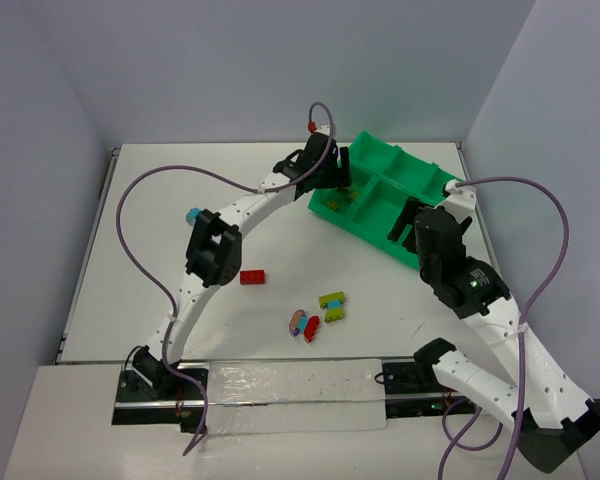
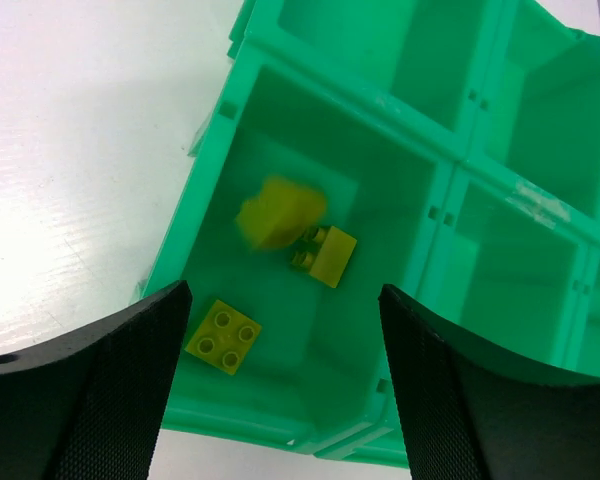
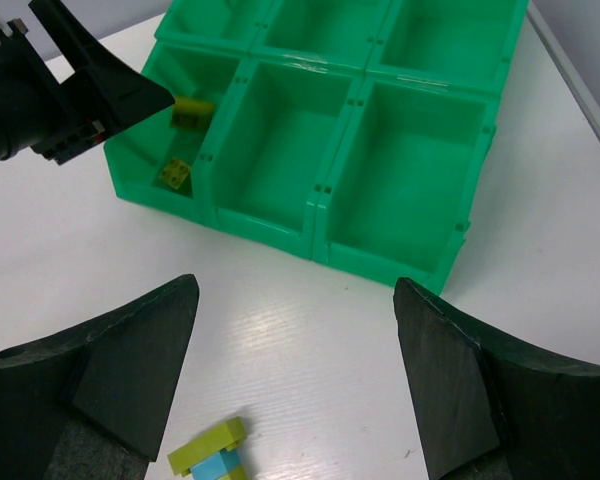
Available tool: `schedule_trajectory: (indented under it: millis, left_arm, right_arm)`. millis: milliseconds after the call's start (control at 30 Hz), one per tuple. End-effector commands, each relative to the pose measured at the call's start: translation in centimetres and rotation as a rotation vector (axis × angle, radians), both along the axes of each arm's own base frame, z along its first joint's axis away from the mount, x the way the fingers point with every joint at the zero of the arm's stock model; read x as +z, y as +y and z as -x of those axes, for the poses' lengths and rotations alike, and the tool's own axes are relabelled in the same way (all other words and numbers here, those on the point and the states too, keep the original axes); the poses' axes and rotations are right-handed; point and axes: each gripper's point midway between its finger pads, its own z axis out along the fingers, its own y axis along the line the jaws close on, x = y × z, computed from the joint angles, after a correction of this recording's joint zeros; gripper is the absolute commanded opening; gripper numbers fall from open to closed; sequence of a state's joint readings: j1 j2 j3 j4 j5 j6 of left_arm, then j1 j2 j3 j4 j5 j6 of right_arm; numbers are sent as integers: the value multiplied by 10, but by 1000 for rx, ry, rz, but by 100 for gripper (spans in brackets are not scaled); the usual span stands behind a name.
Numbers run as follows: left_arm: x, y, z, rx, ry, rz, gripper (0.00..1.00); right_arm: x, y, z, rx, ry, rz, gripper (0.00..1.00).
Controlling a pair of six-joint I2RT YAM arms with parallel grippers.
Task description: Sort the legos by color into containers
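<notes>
The green tray point(image 1: 380, 147) stands at the back right. My left gripper point(image 1: 336, 186) is open and empty above its near-left compartment. In the left wrist view point(image 2: 285, 385) that compartment holds three olive-yellow legos: a blurred one point(image 2: 280, 212), one on its side point(image 2: 327, 256) and a studs-up one point(image 2: 223, 336). My right gripper point(image 1: 405, 226) is open and empty by the tray's near wall point(image 3: 330, 215); in its wrist view point(image 3: 295, 385) an olive-and-cyan lego stack point(image 3: 210, 452) lies on the table below it. The other compartments in view look empty.
Loose legos lie mid-table: a red brick point(image 1: 252, 277), an olive-cyan stack point(image 1: 332, 300), a small cyan piece point(image 1: 334, 316), a pinkish piece point(image 1: 297, 321) and a red one point(image 1: 311, 329). A small cyan piece point(image 1: 192, 214) sits beside the left arm.
</notes>
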State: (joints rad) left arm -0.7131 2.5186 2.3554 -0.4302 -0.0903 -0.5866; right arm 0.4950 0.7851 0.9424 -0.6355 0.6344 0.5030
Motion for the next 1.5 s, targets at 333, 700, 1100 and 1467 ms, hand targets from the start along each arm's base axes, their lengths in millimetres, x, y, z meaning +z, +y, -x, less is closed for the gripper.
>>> schedule_trajectory:
  millis: [333, 700, 1100, 1467]
  left_arm:
    - [129, 83, 47, 121, -137, -53, 83]
    - [83, 303, 109, 505, 88, -345, 88]
    - [29, 392, 95, 913, 284, -293, 88]
    - [-14, 391, 55, 898, 410, -190, 87]
  right_arm:
    - [27, 8, -6, 28, -14, -11, 86]
    - [41, 17, -9, 35, -20, -78, 86]
    - [54, 45, -35, 118, 15, -54, 86]
    - [59, 55, -52, 128, 29, -36, 86]
